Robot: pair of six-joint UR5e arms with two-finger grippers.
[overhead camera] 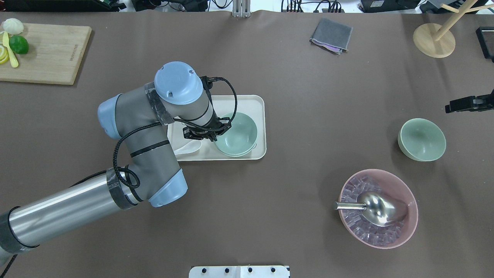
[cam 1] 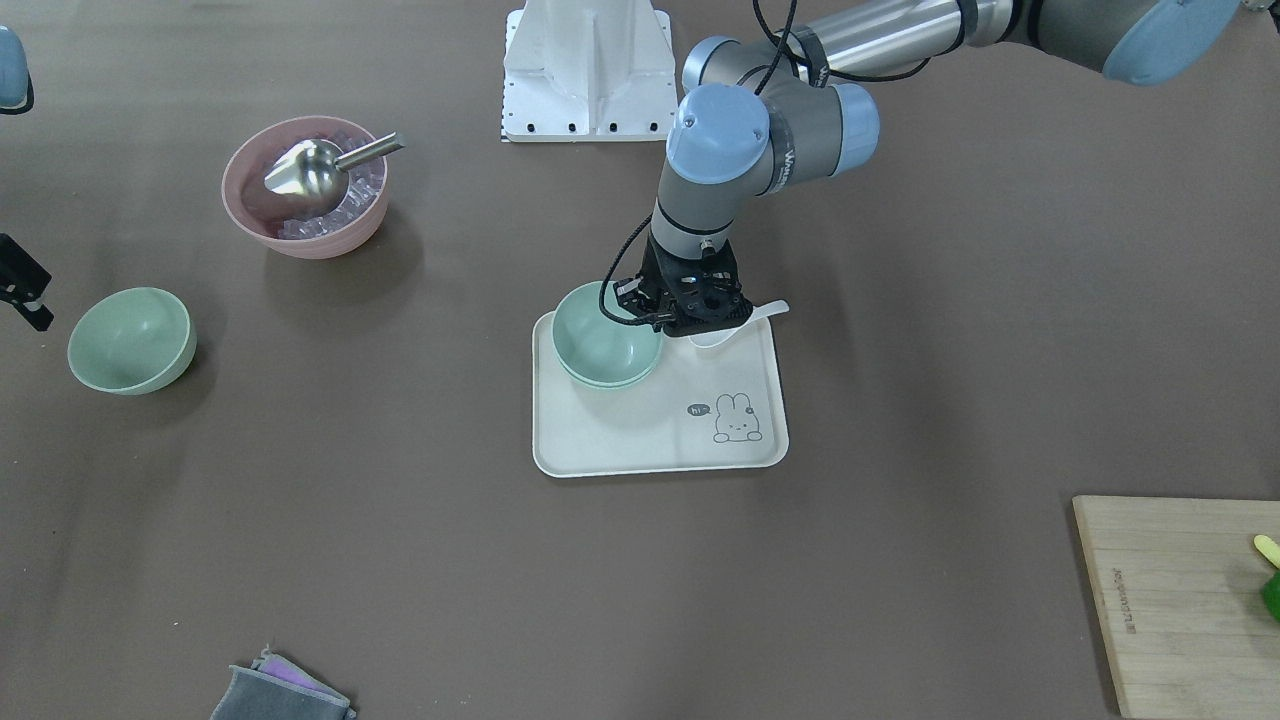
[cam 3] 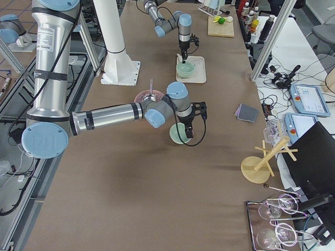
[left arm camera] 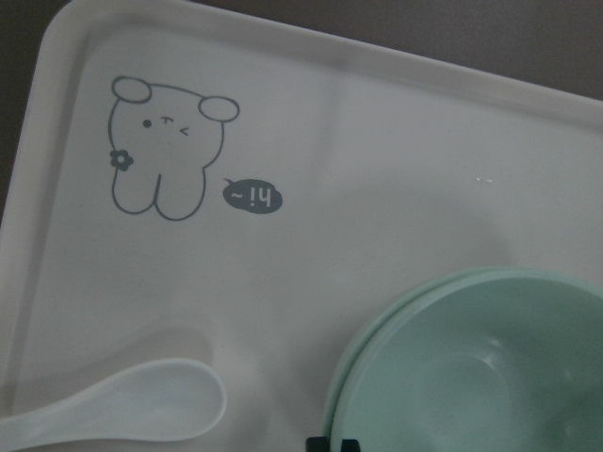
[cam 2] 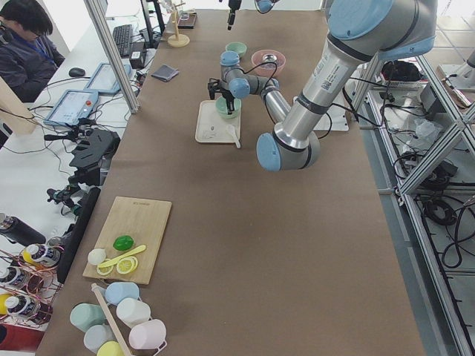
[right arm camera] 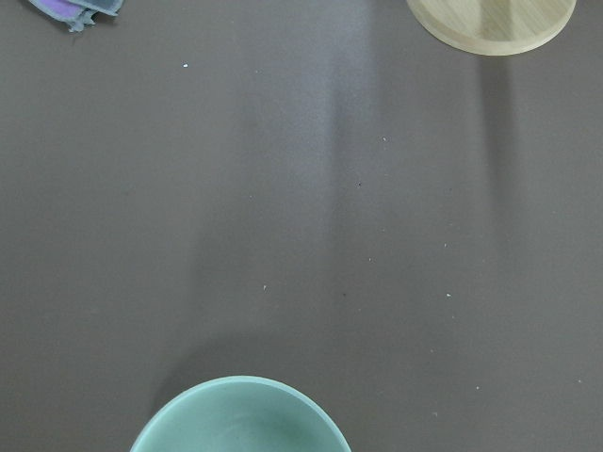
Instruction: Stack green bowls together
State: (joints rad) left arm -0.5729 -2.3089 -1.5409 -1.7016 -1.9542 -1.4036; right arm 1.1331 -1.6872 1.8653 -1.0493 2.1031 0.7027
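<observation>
Two green bowls sit nested on a cream tray; they also show in the overhead view and the left wrist view. My left gripper is at the near rim of the top bowl, its black fingertips close together on that rim. A third green bowl stands alone on the table, its rim in the right wrist view. My right gripper hovers beside and above it, empty; no fingertips show in its wrist view.
A white spoon lies on the tray beside the left gripper. A pink bowl with ice and a metal scoop stands near the lone bowl. A cutting board, a grey cloth and a wooden stand lie at the far side.
</observation>
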